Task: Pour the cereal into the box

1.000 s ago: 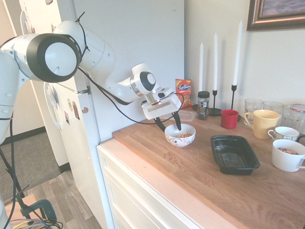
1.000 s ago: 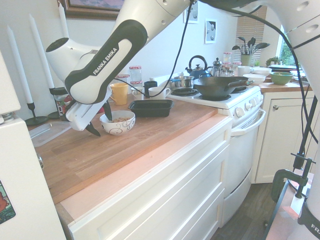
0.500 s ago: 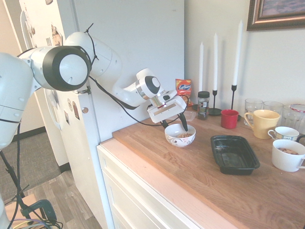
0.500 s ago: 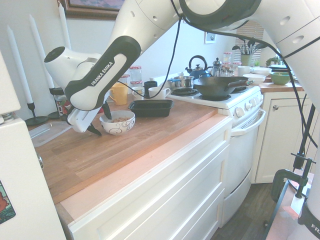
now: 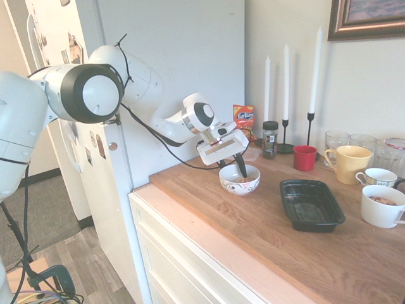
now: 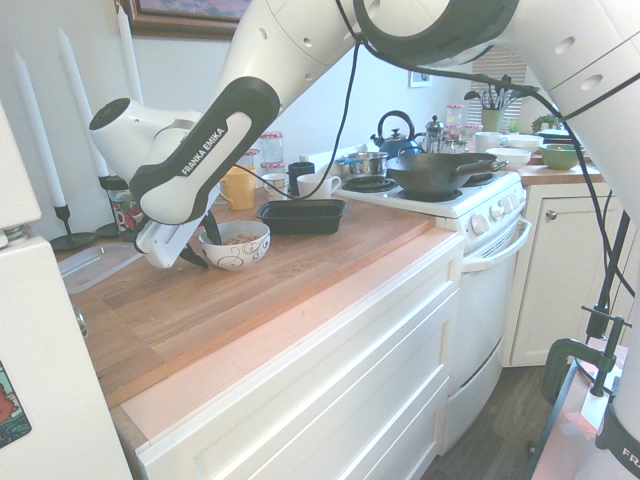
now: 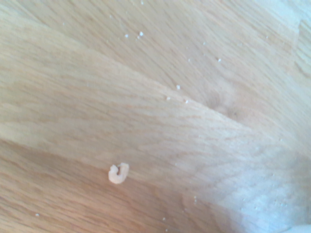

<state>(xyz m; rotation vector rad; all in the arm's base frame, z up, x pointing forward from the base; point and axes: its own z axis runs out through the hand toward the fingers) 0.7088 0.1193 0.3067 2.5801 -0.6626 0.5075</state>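
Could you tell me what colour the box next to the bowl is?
The box is black, clearest in the first exterior view.

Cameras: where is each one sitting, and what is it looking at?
First exterior view: at the stove end, looking along the counter toward the candles; arm and end effector show at the bowl.
Second exterior view: opposite end, facing the stove; arm shows.
Wrist view: close over bare wood and one cereal piece.
Both exterior views share bowl and box.

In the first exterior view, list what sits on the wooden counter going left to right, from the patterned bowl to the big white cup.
White patterned bowl with the cereal → black box → yellow mug → large white cup at the right edge.
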